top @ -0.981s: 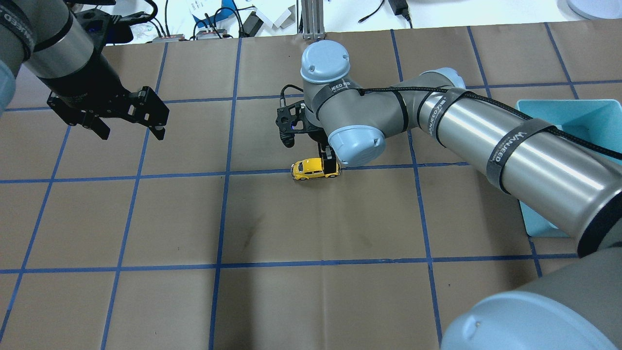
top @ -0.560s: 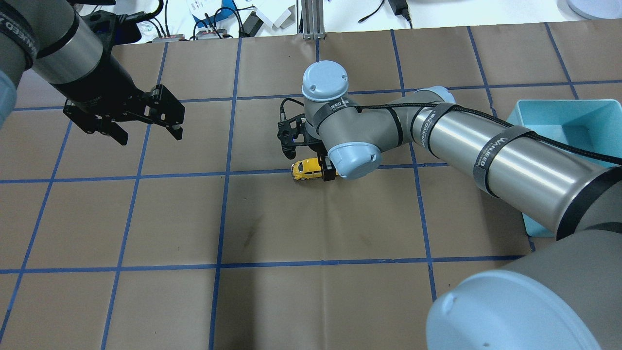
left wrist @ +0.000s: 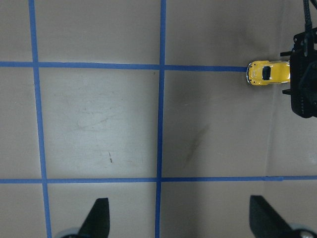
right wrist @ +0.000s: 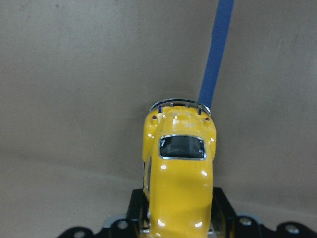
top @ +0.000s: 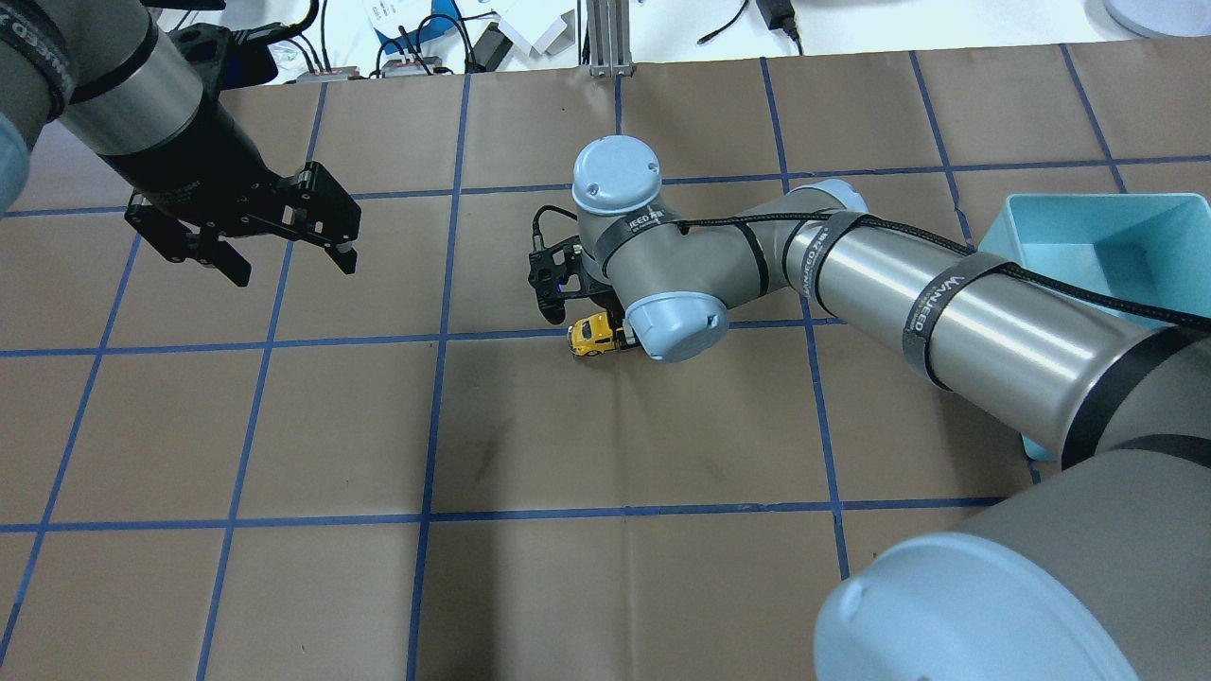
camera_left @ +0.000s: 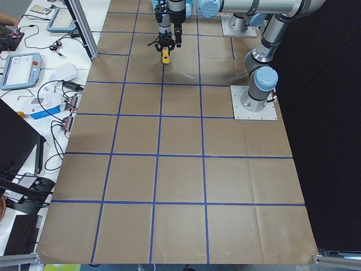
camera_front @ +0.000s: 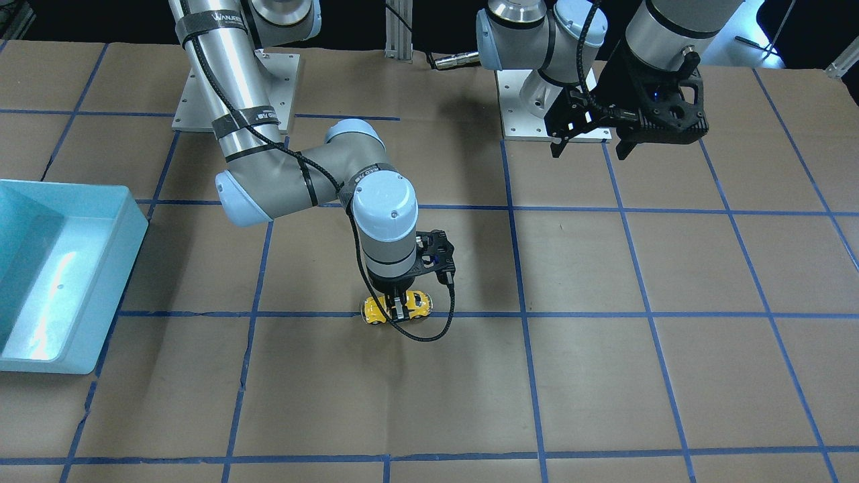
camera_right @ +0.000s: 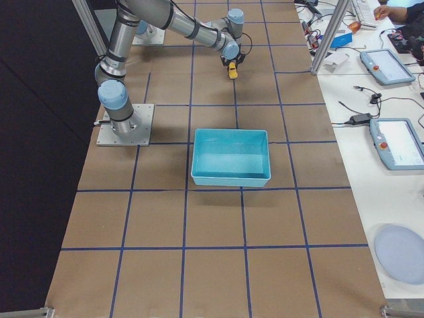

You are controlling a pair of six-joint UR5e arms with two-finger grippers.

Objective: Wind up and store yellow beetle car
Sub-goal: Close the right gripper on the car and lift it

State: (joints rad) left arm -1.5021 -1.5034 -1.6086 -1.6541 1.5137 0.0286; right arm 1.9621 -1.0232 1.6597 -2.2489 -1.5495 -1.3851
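With the right gripper (camera_front: 399, 307) clenched on the yellow car (right wrist: 181, 188), which stands on a blue line (right wrist: 218, 49) of the table (camera_front: 604, 376), and the left gripper (top: 291, 268) released and well apart, we think winding comes next: pull it backward, pressed down.

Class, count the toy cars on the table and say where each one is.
1. The yellow beetle car sits on a blue tape line near the middle of the table, between the fingers of the right end effector. The right arm could hide another.
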